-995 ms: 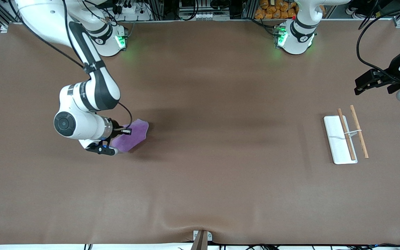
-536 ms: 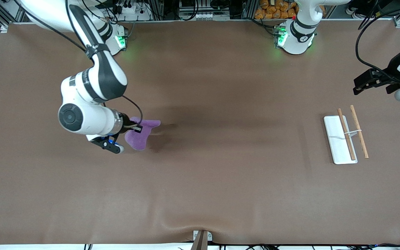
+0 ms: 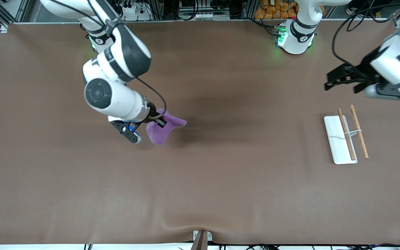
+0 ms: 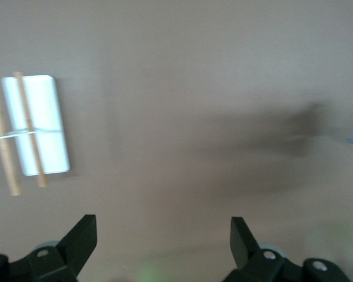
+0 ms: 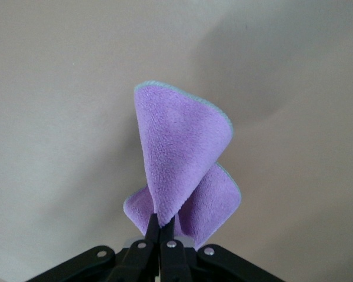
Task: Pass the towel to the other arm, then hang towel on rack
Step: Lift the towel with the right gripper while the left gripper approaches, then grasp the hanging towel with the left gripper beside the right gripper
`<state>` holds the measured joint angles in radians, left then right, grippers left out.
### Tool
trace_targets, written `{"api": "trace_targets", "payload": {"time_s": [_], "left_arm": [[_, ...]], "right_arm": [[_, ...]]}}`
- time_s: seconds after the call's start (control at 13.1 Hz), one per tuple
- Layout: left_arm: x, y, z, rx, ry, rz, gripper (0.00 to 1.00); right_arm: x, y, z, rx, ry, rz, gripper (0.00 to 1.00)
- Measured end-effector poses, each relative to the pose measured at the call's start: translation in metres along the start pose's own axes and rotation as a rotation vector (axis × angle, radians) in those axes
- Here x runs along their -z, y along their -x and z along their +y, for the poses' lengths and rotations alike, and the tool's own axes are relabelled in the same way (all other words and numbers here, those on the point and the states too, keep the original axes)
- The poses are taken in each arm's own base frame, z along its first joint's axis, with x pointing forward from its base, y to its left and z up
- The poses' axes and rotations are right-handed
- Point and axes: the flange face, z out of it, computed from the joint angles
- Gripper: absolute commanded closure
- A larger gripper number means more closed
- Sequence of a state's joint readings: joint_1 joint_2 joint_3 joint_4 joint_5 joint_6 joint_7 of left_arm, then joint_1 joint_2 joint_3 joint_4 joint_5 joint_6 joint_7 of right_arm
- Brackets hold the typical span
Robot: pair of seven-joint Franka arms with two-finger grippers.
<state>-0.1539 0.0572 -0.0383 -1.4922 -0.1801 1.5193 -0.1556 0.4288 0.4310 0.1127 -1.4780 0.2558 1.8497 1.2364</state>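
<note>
My right gripper (image 3: 159,120) is shut on the purple towel (image 3: 163,128) and holds it in the air over the table, toward the right arm's end. In the right wrist view the towel (image 5: 179,164) hangs folded from the closed gripper (image 5: 165,228). The rack (image 3: 346,134), a white base plate with two light-wood rods, stands toward the left arm's end. My left gripper (image 3: 339,78) is open and empty in the air, over the table beside the rack. In the left wrist view the open gripper (image 4: 163,229) looks down on bare table, with the rack (image 4: 30,126) off to one side.
The brown table cover (image 3: 221,173) lies flat all round. Both arm bases (image 3: 295,36) stand at the table's edge farthest from the front camera.
My right arm has lifted the towel off the table and carried it toward the table's middle. My left arm has swung toward the middle, to beside the rack.
</note>
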Motion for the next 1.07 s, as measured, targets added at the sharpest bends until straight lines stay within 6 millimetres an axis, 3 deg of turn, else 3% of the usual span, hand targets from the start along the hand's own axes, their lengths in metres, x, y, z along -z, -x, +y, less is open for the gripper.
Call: {"api": "trace_targets", "payload": {"time_s": [0.31, 0.54, 0.69, 0.84, 1.07], "left_arm": [[-0.056, -0.027, 0.067, 0.049, 0.116, -0.015, 0.00], [-0.113, -0.055, 0.097, 0.128, 0.215, -0.046, 0.00], [-0.140, -0.062, 0.108, 0.160, 0.278, -0.102, 0.00], [-0.161, -0.062, 0.119, 0.207, 0.292, -0.155, 0.00], [-0.197, -0.049, 0.152, 0.344, 0.246, -0.243, 0.00]], "right_arm": [[0.000, 0.050, -0.022, -0.137, -0.022, 0.003, 1.00], [0.010, 0.086, -0.034, -0.209, -0.050, 0.002, 1.00], [0.018, 0.106, -0.044, -0.290, -0.092, -0.036, 1.00], [0.027, 0.114, -0.055, -0.377, -0.162, -0.101, 1.00], [0.035, 0.112, -0.067, -0.484, -0.258, -0.174, 1.00]]}}
